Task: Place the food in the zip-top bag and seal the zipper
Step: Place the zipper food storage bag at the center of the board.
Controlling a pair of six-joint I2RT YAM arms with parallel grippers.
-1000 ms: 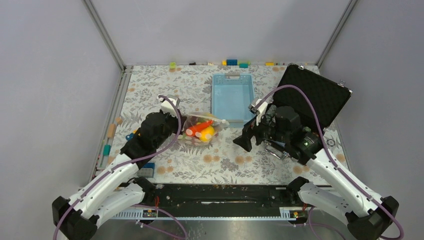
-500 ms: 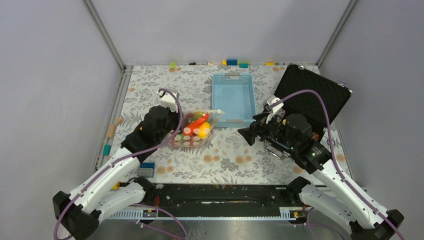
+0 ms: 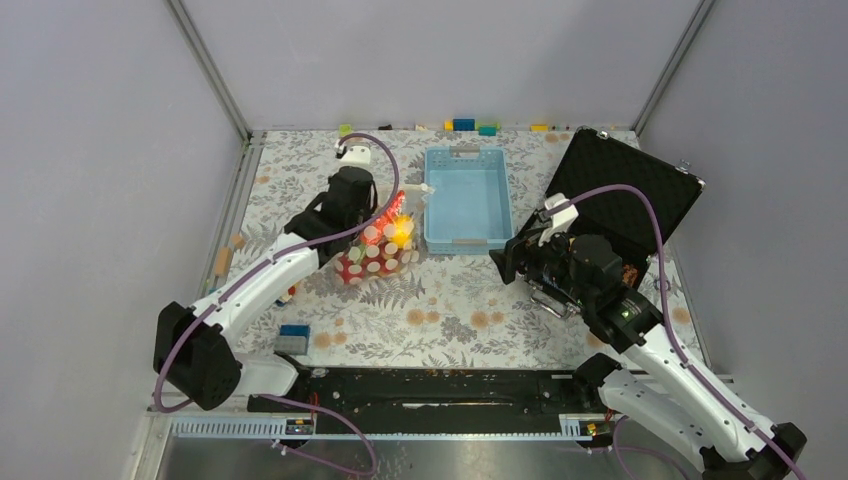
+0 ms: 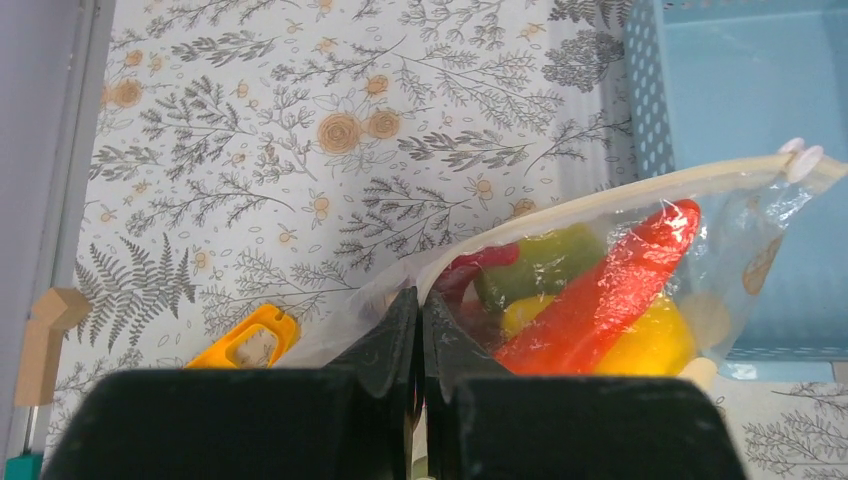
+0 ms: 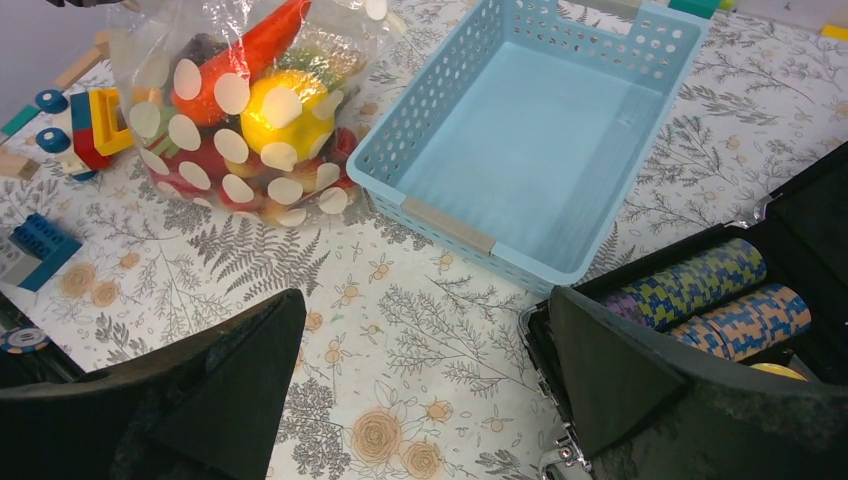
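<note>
The clear, white-dotted zip-top bag [image 3: 378, 252] stands left of centre on the floral worktop [image 3: 450, 310], just beside the light-blue slotted basket [image 3: 470, 242]. The glossy red, yellow and green toy food [image 4: 610, 300] is inside it. The left jaws pinch its rim; the right jaws gape empty, well apart from it. Sealing seems to remain: hold the whitish zipper [image 4: 640, 188] taut, then press along it. I cannot tell whether any stretch is already closed.

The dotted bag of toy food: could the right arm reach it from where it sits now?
Probably yes. The right gripper is open and faces the bag across bare tablecloth; the blue basket stands beside that path, not across it. The left gripper pinches the bag's top edge.
</note>
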